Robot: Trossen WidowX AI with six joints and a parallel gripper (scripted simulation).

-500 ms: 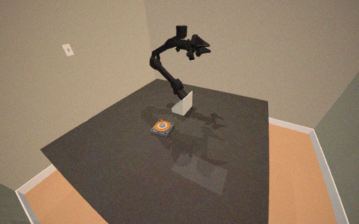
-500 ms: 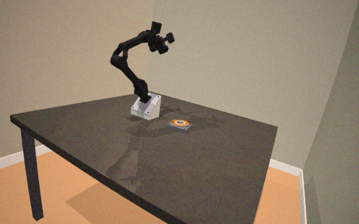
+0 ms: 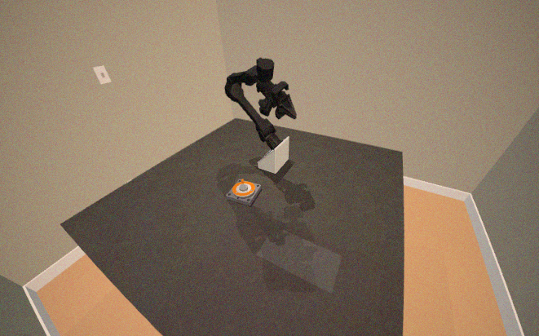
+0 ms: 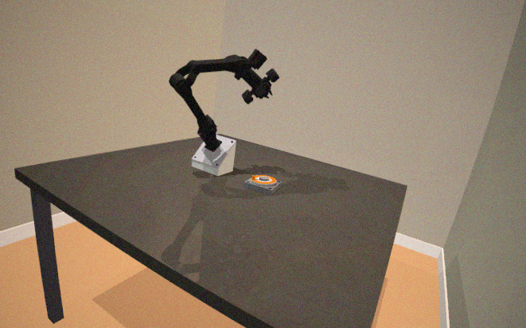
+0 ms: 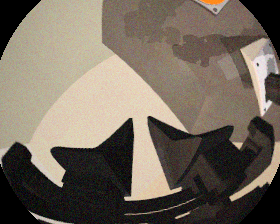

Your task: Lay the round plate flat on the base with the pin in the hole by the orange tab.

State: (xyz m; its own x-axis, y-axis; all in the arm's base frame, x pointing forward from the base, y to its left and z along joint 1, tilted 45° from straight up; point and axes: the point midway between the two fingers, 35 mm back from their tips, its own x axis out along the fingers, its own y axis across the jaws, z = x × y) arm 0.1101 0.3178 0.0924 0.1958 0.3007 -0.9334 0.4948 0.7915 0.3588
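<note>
Hand [image 3: 284, 109] nearly shut, empty, high near the surface's far corner; plate [image 3: 244, 187] lies well below, toward surface middle.

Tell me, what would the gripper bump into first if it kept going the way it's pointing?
Probably just the dark table. The shut gripper hangs high in the air, angled down and away from the orange plate, holding nothing. Depth is hard to judge.

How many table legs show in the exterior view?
1: a dark square leg under the near-left corner of the dark brown table. Other legs may be hidden behind the top or out of frame.
</note>
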